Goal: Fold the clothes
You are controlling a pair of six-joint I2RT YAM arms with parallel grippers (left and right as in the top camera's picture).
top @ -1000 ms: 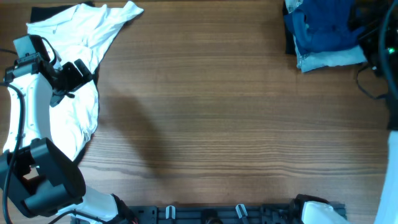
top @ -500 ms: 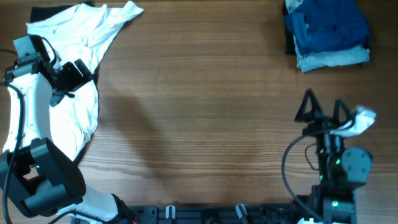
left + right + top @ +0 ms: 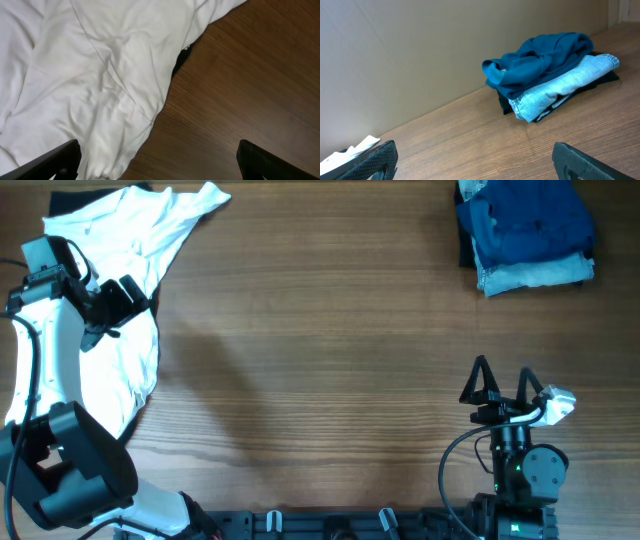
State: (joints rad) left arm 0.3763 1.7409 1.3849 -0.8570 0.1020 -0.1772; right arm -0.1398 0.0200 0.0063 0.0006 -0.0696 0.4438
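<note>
The bench (image 3: pixel 350 360) is carrying two lots of clothing, well apart, at its far corners. The white shirt (image 3: pixel 135 225) is lying crumpled and unfolded along the far-left side, running down toward the near edge, with a dark cloth (image 3: pixel 62 200) showing from under its top end. It is lying just as it was a second ago.

In the far-right corner the pile (image 3: pixel 525 235) is sitting neatly stacked, a blue sweatshirt (image 3: pixel 540 60) on top of light jeans (image 3: pixel 565 85), with something dark beneath that is too hidden to name.

The right arm is what is changing. A second ago it was reaching in at the right edge beside the pile. Now it is drawn back to the near-right side, and the right gripper (image 3: pixel 503 375) is standing with its fingers spread, holding nothing and pointing toward the pile. This suggests the pile is finished and the arm is coming free for other work.

The left gripper (image 3: pixel 118 305) is staying where it was, hanging over the middle of the white shirt near its right edge. Its fingers are spread wide and are not pinching any cloth. The white shirt looks like the garment left to fold, and no grasp on it is yet made.
</note>
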